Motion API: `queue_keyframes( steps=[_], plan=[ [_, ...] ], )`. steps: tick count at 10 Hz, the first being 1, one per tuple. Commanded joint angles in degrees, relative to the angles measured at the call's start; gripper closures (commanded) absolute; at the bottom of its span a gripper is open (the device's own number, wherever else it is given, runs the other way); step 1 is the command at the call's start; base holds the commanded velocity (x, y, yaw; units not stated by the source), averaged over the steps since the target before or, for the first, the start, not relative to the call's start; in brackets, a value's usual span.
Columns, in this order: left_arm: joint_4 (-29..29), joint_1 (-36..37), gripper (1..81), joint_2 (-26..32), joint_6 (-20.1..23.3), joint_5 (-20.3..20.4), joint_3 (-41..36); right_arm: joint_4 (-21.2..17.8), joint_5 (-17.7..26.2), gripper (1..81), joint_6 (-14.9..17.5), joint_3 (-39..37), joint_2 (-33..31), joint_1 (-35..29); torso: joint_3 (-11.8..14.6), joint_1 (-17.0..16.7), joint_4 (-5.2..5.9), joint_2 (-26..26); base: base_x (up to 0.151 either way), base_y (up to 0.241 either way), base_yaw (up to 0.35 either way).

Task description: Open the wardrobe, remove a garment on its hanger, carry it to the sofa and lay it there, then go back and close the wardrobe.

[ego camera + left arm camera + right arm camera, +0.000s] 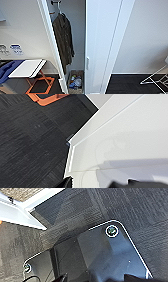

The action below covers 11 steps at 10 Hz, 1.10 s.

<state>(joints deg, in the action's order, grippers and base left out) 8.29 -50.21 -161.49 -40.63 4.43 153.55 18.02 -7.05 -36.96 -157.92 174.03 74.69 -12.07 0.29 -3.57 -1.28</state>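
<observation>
The wardrobe (pixel 100 37) stands right in front of me, tall and white. Its left door (pixel 51 42) is swung open toward me and its right door is shut, with a small white handle (pixel 87 63) at the seam. Inside hangs a dark olive jacket (pixel 63 40) on a white hanger hooked to the rail. My left gripper (pixel 93 183) is beside a white wardrobe panel (pixel 120 141), high above the dark carpet. My right gripper (pixel 96 278) hangs over the robot's own base plate and the carpet.
A woven basket (pixel 75 81) with small items sits on the wardrobe floor. To the left stand a white board on orange legs (pixel 37 83) and blue fabric (pixel 7 71). A white wire rack (pixel 156 77) is at the right. The floor is dark carpet.
</observation>
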Motion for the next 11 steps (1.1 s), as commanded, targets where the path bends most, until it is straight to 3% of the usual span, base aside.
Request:
queue_keyframes(
  steps=[1,7,10,11],
  plan=[
    [-3.72,8.86,1.0,-4.81,-0.33,-4.25,0.17,0.26,2.12,1.0,0.14,0.16,0.29,-3.45,0.00,0.00,0.00,0.00,0.000,0.000,0.000],
    [-12.24,7.99,1.0,-11.58,0.29,-5.30,0.17,-0.09,2.04,1.0,-0.22,0.16,0.02,-2.92,0.00,0.00,0.00,0.00,0.000,0.000,0.000],
    [-26.36,0.79,1.0,-14.74,0.20,-5.48,0.17,-0.09,2.04,1.0,-0.30,0.16,0.02,-2.74,0.00,0.00,0.00,0.00,0.000,0.000,0.000],
    [-27.71,-1.07,1.0,-14.14,0.20,-5.22,0.17,0.00,1.95,1.0,-0.30,0.16,0.02,-2.66,0.00,0.00,0.00,0.00,0.000,0.000,0.000]
  ],
)
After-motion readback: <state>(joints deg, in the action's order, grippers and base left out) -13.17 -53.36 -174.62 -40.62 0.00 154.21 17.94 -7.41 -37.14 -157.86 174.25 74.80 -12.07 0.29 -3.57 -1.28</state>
